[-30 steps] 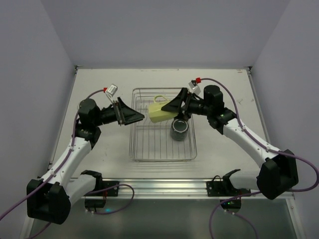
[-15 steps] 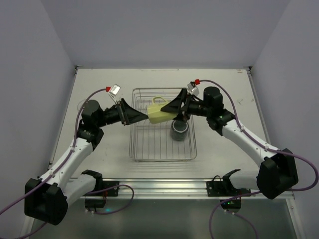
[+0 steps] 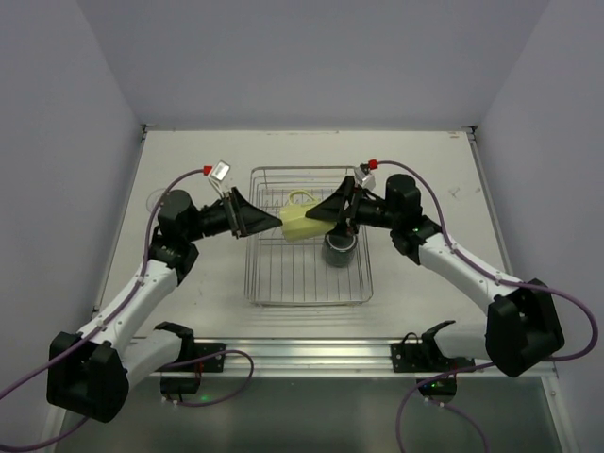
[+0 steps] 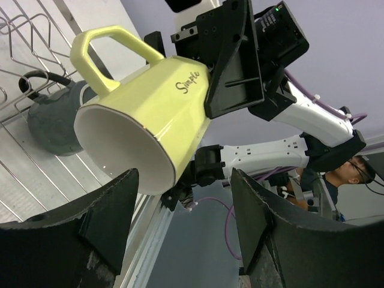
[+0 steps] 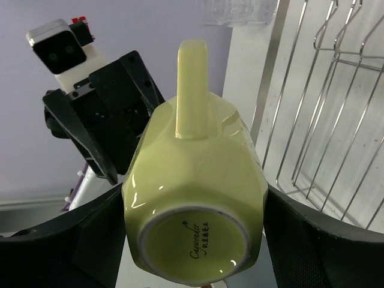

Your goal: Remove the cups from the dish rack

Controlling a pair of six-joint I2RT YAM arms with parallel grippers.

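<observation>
My right gripper point(image 3: 326, 209) is shut on the base end of the pale yellow cup point(image 3: 300, 223) and holds it on its side above the silver wire dish rack point(image 3: 257, 274). In the right wrist view the cup's base point(image 5: 195, 240) faces the camera between my fingers point(image 5: 312, 240), handle up. My left gripper point(image 3: 269, 219) is open, its tips just short of the cup's mouth point(image 4: 129, 144). A dark grey mug point(image 3: 338, 247) lies in the rack, also seen in the left wrist view point(image 4: 54, 123). Clear tumblers point(image 5: 231, 11) show faintly on the table left of the rack.
The rack's upright prongs point(image 5: 336, 66) stand along its far side, below the held cup. Bare table lies right of the rack. Grey walls close in the back and sides. A metal rail point(image 3: 302, 354) runs along the near edge.
My left gripper has moved right, closer to the yellow cup's mouth. My right gripper has shifted the cup slightly toward the near edge. The dark mug has not moved.
</observation>
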